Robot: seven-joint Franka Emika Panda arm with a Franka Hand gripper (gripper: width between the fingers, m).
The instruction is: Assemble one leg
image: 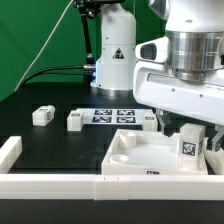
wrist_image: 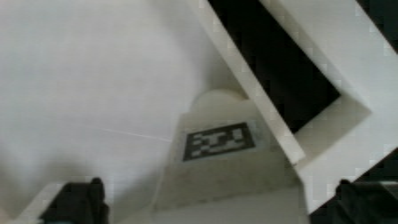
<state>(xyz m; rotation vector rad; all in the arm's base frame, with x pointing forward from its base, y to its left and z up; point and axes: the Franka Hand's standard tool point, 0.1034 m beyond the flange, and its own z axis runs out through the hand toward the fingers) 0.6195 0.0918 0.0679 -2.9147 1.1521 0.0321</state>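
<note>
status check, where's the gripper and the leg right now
Gripper open, over the tray-like piece. Tagged leg below, between the fingers, not gripped. Three more legs loose on the table. Nothing in the way.

A robotics lab: a green screen (image: 35, 40) behind, a black table (image: 60, 145), tagged marker board (image: 113, 115).

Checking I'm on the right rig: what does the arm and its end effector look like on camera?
White, rounded arm with a black triangle mark on its base column and dark cables trailing off it. The wrist is a silver cylinder over a white boxy body. The end effector has dark, blocky fingertips.
</note>
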